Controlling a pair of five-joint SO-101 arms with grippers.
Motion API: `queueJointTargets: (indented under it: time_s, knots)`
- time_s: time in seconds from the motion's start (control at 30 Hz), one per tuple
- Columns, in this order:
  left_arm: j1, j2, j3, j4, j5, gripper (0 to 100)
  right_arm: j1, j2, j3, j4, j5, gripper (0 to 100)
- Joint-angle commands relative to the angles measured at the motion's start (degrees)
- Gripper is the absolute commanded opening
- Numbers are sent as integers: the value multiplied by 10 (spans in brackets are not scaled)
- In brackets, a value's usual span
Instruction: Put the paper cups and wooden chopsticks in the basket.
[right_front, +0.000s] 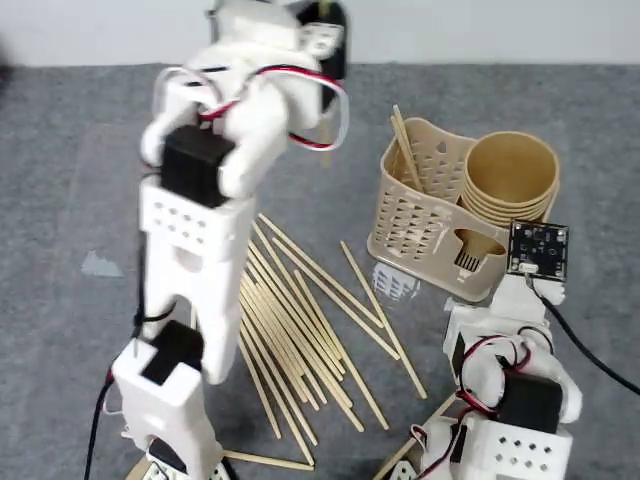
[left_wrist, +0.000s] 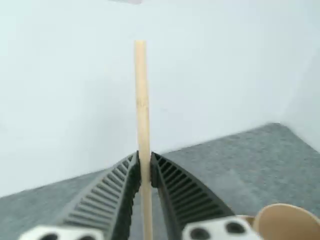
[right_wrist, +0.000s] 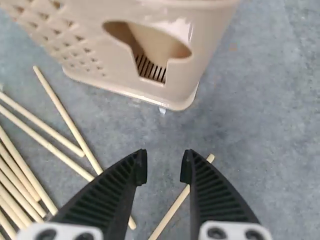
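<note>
My left gripper (left_wrist: 144, 167) is raised high and shut on a wooden chopstick (left_wrist: 142, 110), which stands upright between the fingers. In the high view that chopstick (right_front: 325, 135) hangs behind the left arm, left of the beige basket (right_front: 425, 235). A stack of paper cups (right_front: 512, 178) and a few chopsticks (right_front: 406, 150) sit inside the basket. Several loose chopsticks (right_front: 290, 320) lie spread on the grey mat. My right gripper (right_wrist: 162, 167) hovers open just in front of the basket (right_wrist: 95, 60), above one chopstick (right_wrist: 177, 207). A cup (right_wrist: 160, 45) shows through the basket's handle hole.
The left arm's white body (right_front: 195, 250) towers over the left side of the chopstick pile. The right arm (right_front: 510, 400) sits at the front right, its wrist camera (right_front: 538, 250) beside the basket. Open grey mat lies left of the arms and right of the basket.
</note>
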Motion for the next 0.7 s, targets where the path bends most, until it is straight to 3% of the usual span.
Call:
queueJointTargets:
  time_s: [0.0, 0.2, 0.5, 0.67]
  knots:
    - [23, 9, -3, -57, 40, 12, 7, -10, -2, 7, -7, 121]
    - [35, 36, 2, -121, 102, 12, 7, -10, -2, 7, -7, 121]
    - [60, 111, 0, -95, 103, 13, 7, -10, -2, 7, -7, 123]
    - [60, 120, -21, -44, 149, 58, 7, -10, -2, 7, -7, 126]
